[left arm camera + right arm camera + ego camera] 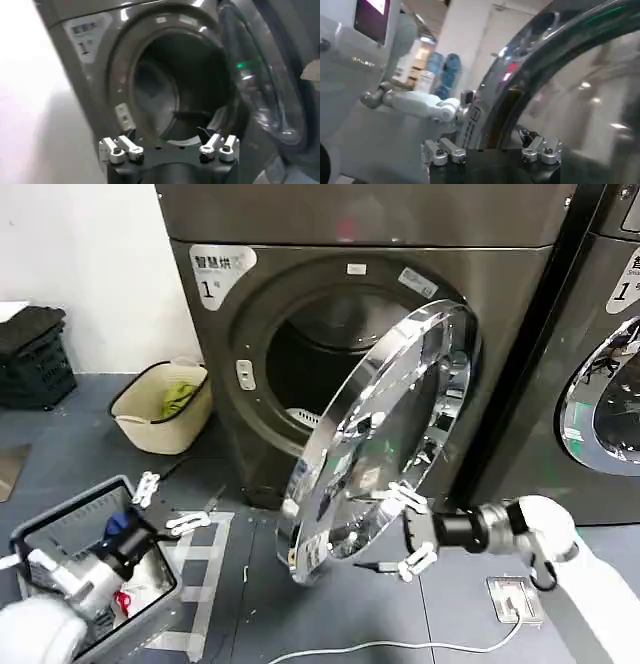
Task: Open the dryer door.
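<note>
The head view looks forward and down from high up, taking in the whole dryer (360,334), its open door (375,439) at frame centre, and the floor. The left wrist view faces the drum opening from close by, over the left tool (169,150). The right wrist view sits tight against the door's chrome rim, looking back at the robot's body.
</note>
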`<state>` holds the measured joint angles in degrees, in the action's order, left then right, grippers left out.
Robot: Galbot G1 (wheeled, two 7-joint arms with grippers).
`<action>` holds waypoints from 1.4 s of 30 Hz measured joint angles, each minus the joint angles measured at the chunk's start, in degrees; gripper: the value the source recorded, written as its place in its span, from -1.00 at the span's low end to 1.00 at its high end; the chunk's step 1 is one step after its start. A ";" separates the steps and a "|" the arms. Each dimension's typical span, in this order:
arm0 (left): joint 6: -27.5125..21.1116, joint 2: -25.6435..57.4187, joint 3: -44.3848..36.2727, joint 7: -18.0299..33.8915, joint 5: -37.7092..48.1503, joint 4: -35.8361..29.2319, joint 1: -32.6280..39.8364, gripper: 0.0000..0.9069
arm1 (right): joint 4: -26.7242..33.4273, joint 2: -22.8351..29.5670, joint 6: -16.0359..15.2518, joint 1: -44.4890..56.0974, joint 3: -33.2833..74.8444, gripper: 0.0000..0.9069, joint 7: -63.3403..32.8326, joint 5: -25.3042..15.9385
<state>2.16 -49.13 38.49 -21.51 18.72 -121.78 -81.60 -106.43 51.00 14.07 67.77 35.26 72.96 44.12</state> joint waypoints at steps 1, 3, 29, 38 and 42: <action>0.08 0.53 -1.11 -0.14 0.07 0.53 1.09 1.00 | -0.56 0.42 0.22 2.16 2.51 1.00 -1.07 -0.10; 0.29 1.33 -3.53 -0.39 0.16 1.40 3.33 1.00 | -1.72 1.37 1.54 6.28 7.36 1.00 -3.38 -0.75; 2.14 0.23 -31.55 -0.77 1.72 9.78 26.03 1.00 | -10.32 27.42 -5.98 35.42 46.23 1.00 -55.16 -20.10; 2.24 -2.34 -39.04 -0.57 1.74 12.45 32.18 1.00 | -7.53 35.83 -12.57 32.73 55.66 1.00 -68.69 -26.14; 2.26 -4.00 -42.56 -0.63 1.52 14.00 35.18 1.00 | -5.90 38.71 -14.24 31.37 60.50 1.00 -70.54 -27.58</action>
<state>4.43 -53.13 -4.06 -22.14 20.25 -107.78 -46.41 -112.34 89.71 -0.16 99.14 95.76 2.43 16.54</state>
